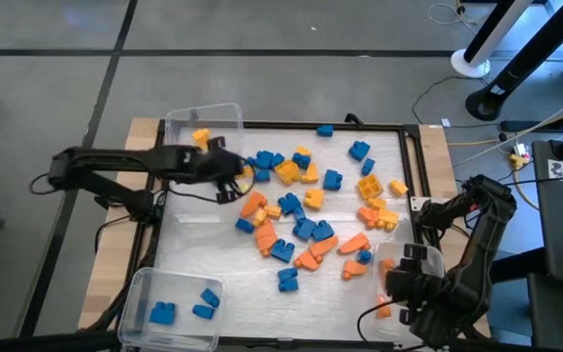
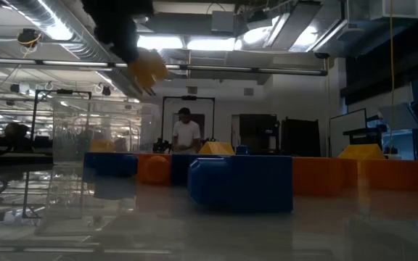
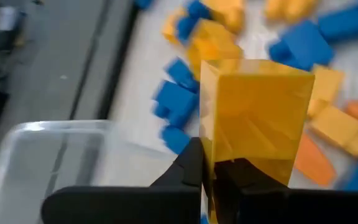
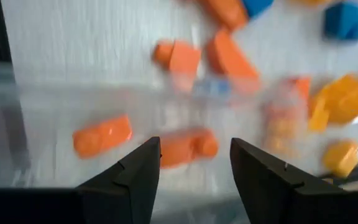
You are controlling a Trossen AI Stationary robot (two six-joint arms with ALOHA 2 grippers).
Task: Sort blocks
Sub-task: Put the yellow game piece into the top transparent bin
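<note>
Blue, orange and yellow blocks [image 1: 306, 210] lie scattered on the white mat. My left gripper [image 1: 233, 180] hangs above the pile's far left part, shut on a yellow block [image 3: 253, 118]. The low view shows that block [image 2: 148, 69] high in the air under the gripper. My right gripper [image 4: 194, 163] stands open over the clear bin [image 1: 399, 269] at the near right. Orange blocks [image 4: 102, 137] lie in that bin, and nothing is between the fingers. My left gripper pinches the yellow block between its two fingers at the block's near end [image 3: 229, 163]. The fingers [image 3: 188, 168] slant down from the table's left side. The block is lifted clear of the mat and sticks out beyond the fingertips.
A clear bin [image 1: 203, 125] at the far left holds a yellow block, just beyond my left gripper. Another clear bin [image 1: 169, 298] at the near left holds blue blocks. A black frame [image 1: 413, 166] borders the mat. A person [image 2: 187, 134] stands far behind the table.
</note>
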